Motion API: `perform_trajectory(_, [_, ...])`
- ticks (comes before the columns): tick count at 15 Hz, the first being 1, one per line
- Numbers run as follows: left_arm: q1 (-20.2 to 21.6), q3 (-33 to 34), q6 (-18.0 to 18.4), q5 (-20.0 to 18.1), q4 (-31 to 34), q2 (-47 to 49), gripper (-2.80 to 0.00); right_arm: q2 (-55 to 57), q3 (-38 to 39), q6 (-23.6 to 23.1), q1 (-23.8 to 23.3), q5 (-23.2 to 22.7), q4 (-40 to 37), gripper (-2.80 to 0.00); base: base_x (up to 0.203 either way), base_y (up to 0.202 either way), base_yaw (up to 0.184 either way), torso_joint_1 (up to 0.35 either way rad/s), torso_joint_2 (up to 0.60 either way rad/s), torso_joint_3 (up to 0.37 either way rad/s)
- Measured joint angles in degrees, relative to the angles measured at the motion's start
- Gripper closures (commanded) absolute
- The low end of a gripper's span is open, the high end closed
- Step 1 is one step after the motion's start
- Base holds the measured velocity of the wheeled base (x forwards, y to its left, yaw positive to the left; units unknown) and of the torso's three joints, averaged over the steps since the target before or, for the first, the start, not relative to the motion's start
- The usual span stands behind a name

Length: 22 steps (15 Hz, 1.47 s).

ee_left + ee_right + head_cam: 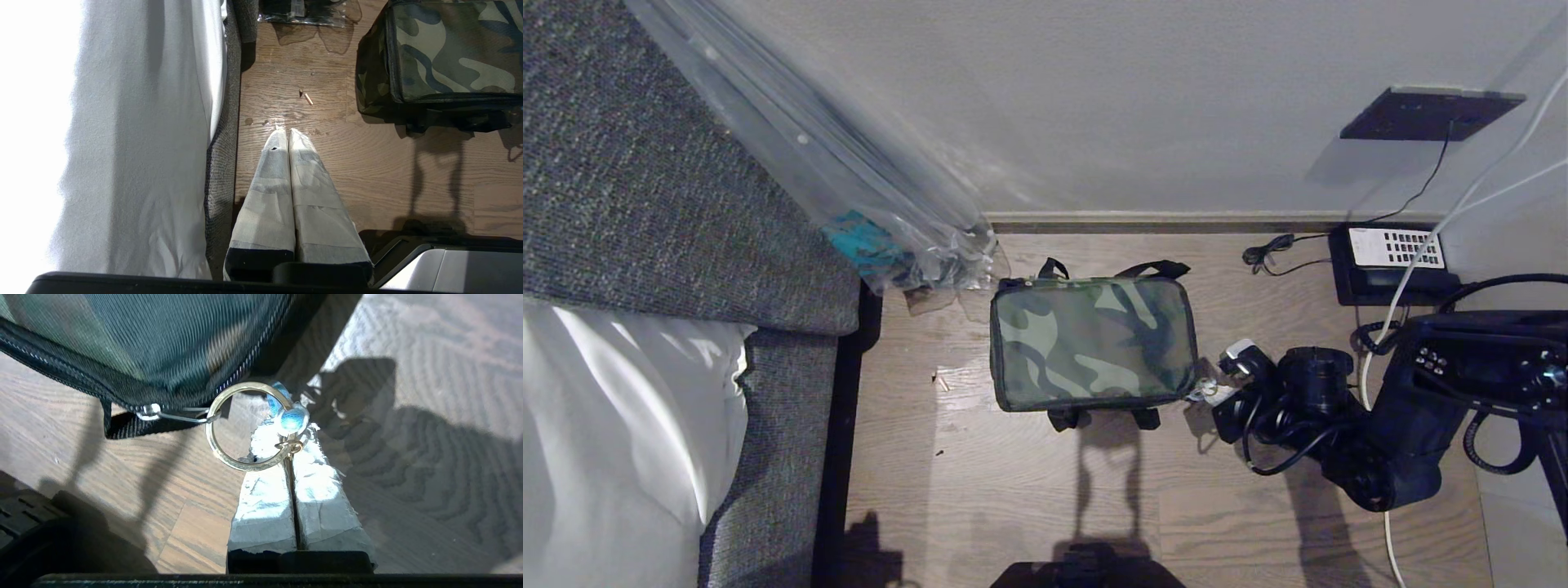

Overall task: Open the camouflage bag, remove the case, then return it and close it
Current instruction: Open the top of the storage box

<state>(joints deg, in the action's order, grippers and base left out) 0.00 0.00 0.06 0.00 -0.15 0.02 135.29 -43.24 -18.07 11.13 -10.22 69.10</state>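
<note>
The camouflage bag [1093,341] is sitting flat on the wood floor [1029,506], mid-room, lid zipped, camo panel facing up, handles poking out at 12 and 6 o'clock. The case isn't showing, so presumably it's inside.

The right gripper [292,443] is working at the bag's 3 o'clock end, down near the 6 o'clock corner. Its taped fingers [265,486] are squeezed together, pinching the metal key ring [222,457] where a small blue bead [292,418] and a tiny brass ring hang. The key ring is linking through the zip pull [171,415], which is lying taut w/ the slider parked right at the corner of the zip trim.

The left gripper [288,131] is hanging idle off the bag's 9 o'clock side, beside the grey sofa [645,188] w/ white cloth [613,425], fingers pressed flat together, nothing in them.

My read: this is the closing step, nearly finished. To do it well, it should be dragging the ring along the zip line, not lifting away from it, and swinging round the corner gradually so the slider isn't jamming. The bag's light and unanchored, so a slow, low pull is prob. best, else the whole bag slides. The grip's near the ring's edge, so slip is a risk.

The clear plastic at 11 o'clock reaches right up to the bag's corner.
</note>
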Motion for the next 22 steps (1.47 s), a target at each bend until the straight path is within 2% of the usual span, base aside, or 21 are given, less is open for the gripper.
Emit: perform_trajectory(22, [0.00,0.00,-0.03,0.00,-0.03,0.00,0.00,-0.42,-2.01,-2.37,-7.31,-0.23,-0.11,0.00,0.000,0.000,0.000,0.000,0.00,0.000])
